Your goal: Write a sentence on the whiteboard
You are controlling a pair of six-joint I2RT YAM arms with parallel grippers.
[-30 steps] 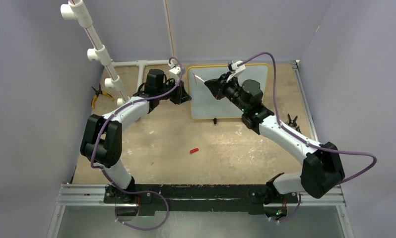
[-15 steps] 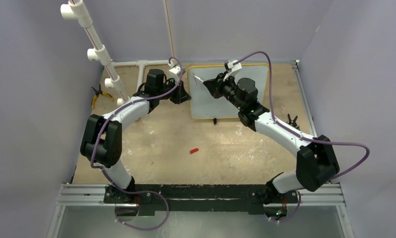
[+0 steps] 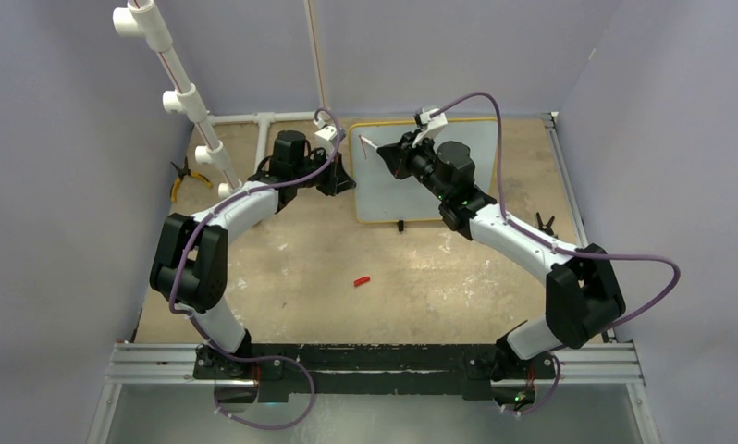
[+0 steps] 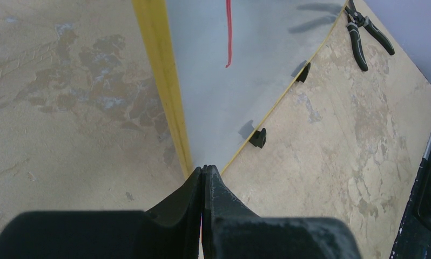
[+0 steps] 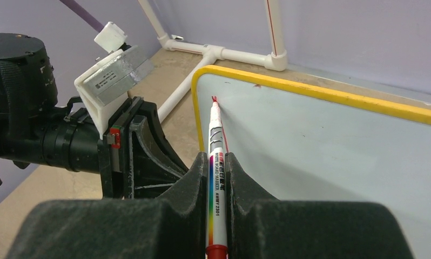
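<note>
The whiteboard (image 3: 388,199) with its yellow frame stands at the back of the table. My right gripper (image 5: 217,157) is shut on a white marker (image 5: 215,127) with a rainbow stripe. The marker's red tip rests near the board's top left corner, at the end of a thin red stroke (image 4: 228,32). That stroke is the only part of the sentence that shows. My left gripper (image 4: 204,168) is shut, fingertips together by the board's left edge (image 3: 354,185) near its lower corner. Whether it touches the frame, I cannot tell.
A red marker cap (image 3: 362,280) lies mid-table. Yellow-handled pliers (image 3: 182,180) sit at the far left, black pliers (image 4: 364,38) to the right of the board. A white PVC pipe frame (image 3: 185,92) rises at the back left. Purple walls enclose the table.
My right arm has swung a little left and toward the back, carrying the marker toward the board's top left corner. The left arm has stayed where it was.
</note>
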